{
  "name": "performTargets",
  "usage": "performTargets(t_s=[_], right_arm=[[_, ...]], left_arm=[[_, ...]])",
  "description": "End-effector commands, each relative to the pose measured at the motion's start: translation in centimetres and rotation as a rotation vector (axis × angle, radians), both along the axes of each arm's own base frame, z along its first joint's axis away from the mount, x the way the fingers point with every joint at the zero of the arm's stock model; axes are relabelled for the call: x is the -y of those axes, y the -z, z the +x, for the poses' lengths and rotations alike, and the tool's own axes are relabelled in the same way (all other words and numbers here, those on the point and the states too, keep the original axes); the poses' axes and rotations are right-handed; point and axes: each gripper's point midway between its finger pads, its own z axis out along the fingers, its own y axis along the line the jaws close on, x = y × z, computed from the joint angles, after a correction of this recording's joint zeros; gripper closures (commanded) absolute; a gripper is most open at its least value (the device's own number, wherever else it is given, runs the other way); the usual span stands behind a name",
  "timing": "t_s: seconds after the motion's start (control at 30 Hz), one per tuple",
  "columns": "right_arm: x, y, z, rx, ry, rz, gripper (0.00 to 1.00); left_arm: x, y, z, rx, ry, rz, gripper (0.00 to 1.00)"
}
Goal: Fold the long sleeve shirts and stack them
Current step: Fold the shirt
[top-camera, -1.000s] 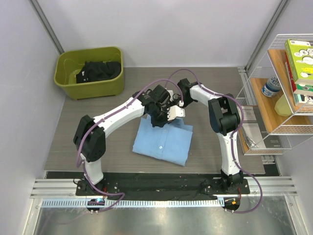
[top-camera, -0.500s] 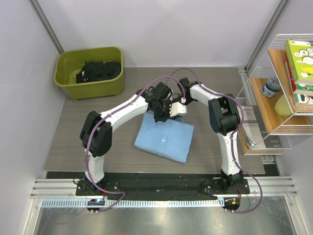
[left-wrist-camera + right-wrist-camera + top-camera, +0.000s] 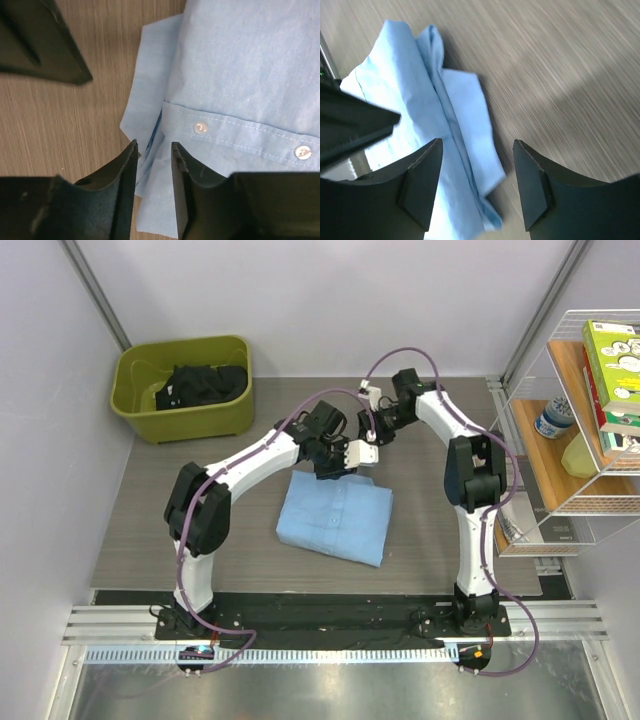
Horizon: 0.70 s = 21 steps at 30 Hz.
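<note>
One light blue long sleeve shirt (image 3: pixel 335 518) lies folded in a rectangle on the grey wood table, button placket up. My left gripper (image 3: pixel 335 466) hovers low over the shirt's far edge. In the left wrist view (image 3: pixel 154 147) its jaws stand a narrow gap apart, with the shirt (image 3: pixel 240 75) flat beneath and nothing pinched. My right gripper (image 3: pixel 372 432) is raised behind the shirt's far right corner. In the right wrist view (image 3: pixel 477 150) it is wide open and empty above a folded edge of the shirt (image 3: pixel 420 100).
An olive green bin (image 3: pixel 180 420) holding dark clothes stands at the far left. A wire shelf (image 3: pixel 590 510) with books and a bottle stands at the right edge. Papers lie beside the shelf. A black rail runs along the near edge.
My right gripper has lifted off the shirt's far edge and drawn back toward the far right. My left gripper stays at the shirt's far edge.
</note>
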Motion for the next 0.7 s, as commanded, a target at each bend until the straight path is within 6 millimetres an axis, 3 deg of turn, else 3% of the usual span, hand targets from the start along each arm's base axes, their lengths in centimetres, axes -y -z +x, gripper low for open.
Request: performTargets(t_s=[0.0, 0.07, 0.1, 0.17, 0.27, 0.3, 0.33, 0.37, 0.4, 0.43, 0.47, 0.67], right_arm=[[2.7, -4.5, -1.6, 0.020, 0.020, 0.019, 0.35], [3.7, -5.0, -3.3, 0.004, -0.001, 0.000, 0.35], [4.0, -4.3, -4.3, -0.016, -0.017, -0.015, 0.35], [4.3, -4.5, -5.5, 0.001, -0.043, -0.023, 0.36], [4.7, -3.6, -7.0, -0.026, -0.057, -0.037, 0.36], [4.8, -3.1, -7.5, -0.040, -0.061, -0.041, 0.36], [4.8, -3.0, -7.7, -0.041, -0.066, -0.043, 0.36], [4.8, -2.8, -7.8, -0.041, -0.070, -0.045, 0.36], [4.8, -2.4, -8.1, -0.048, -0.074, -0.051, 0.35], [4.9, -2.0, -8.1, -0.051, -0.078, -0.063, 0.35], [5.1, -1.5, -8.3, -0.053, -0.087, -0.071, 0.34], [5.8, 0.4, -9.2, -0.075, -0.116, -0.112, 0.32]], left_arm=[[-0.3, -3.9, 3.6, 0.013, -0.113, -0.131, 0.64], [-2.5, -4.6, 3.2, -0.129, -0.185, -0.160, 0.61], [-3.0, -5.7, 3.5, -0.153, -0.204, -0.184, 0.59], [-5.3, -5.2, 3.1, -0.267, -0.268, -0.171, 0.57], [-7.0, -4.5, 3.0, -0.376, -0.319, -0.186, 0.51], [-7.2, -4.3, 2.0, -0.447, -0.318, -0.186, 0.50], [-7.3, -4.7, 2.2, -0.463, -0.323, -0.190, 0.48], [-7.6, -3.6, 2.3, -0.510, -0.343, -0.177, 0.46], [-7.7, -3.2, 1.1, -0.586, -0.336, -0.171, 0.45], [-7.7, -3.4, 1.3, -0.591, -0.333, -0.169, 0.39], [-8.0, -2.2, 1.4, -0.618, -0.347, -0.147, 0.36], [-8.4, 0.9, 1.0, -0.668, -0.346, -0.090, 0.33]])
